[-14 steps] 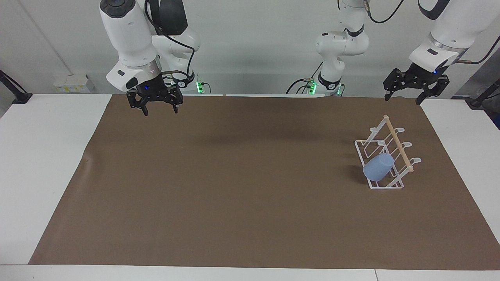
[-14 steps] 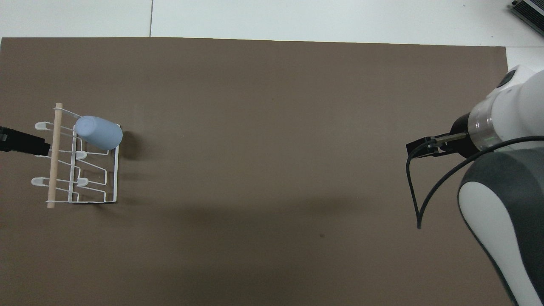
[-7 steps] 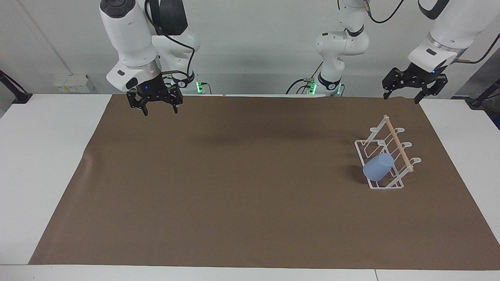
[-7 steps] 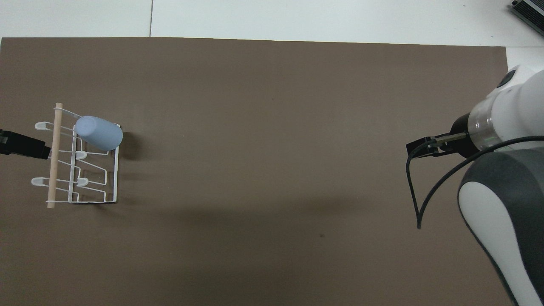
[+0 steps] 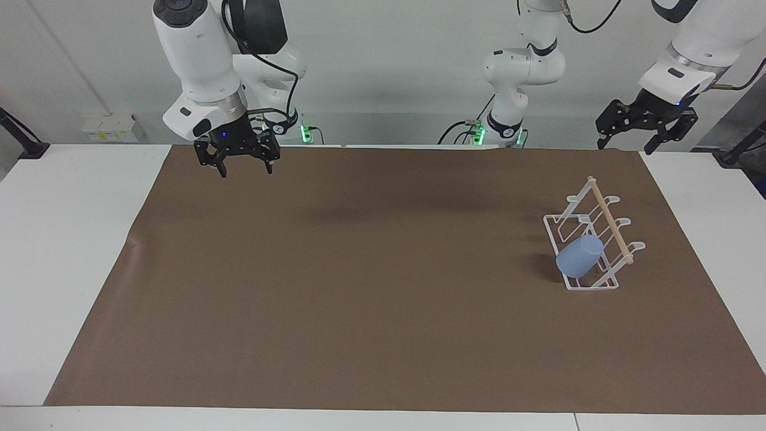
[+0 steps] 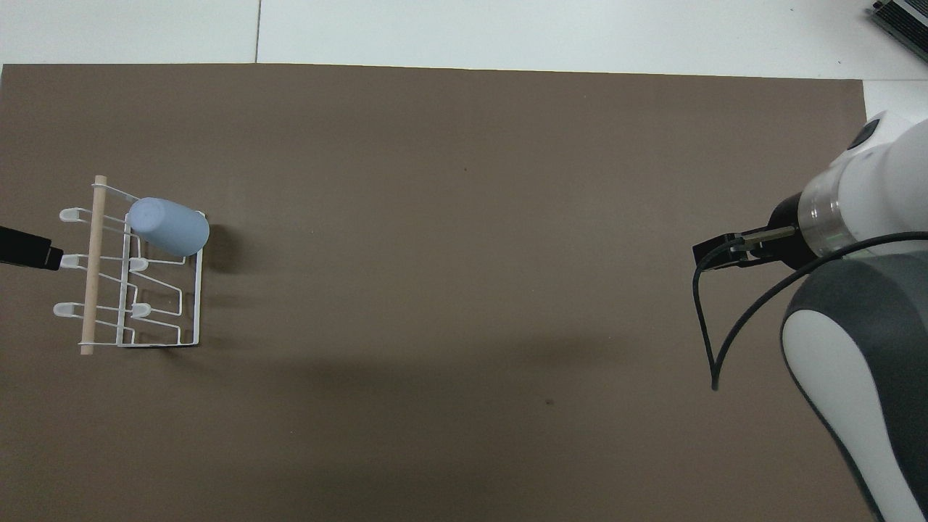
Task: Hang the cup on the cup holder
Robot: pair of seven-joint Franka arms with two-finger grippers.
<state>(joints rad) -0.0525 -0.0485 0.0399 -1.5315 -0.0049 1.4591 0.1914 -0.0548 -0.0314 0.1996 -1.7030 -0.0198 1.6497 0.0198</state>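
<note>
The cup [image 5: 579, 256] sits tipped on a prong of the cup holder [image 5: 598, 281], at the left arm's end of the table, its closed bottom pointing up toward the wooden stick. The left gripper [image 5: 645, 128] hangs open and empty, closest to it. The right gripper [image 5: 237, 157] waits, open, empty. The prong inside is hidden.

Matt plastic cup [image 5: 579, 256], wire cup holder [image 5: 598, 286]

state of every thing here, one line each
cup: hung tilted on a prong of the holder, mouth down, no gripper on it
holder: standing on the mat, one cup on it
left gripper: open, empty, raised by the mat's corner
right gripper: open, empty, waiting over the mat's edge
</note>
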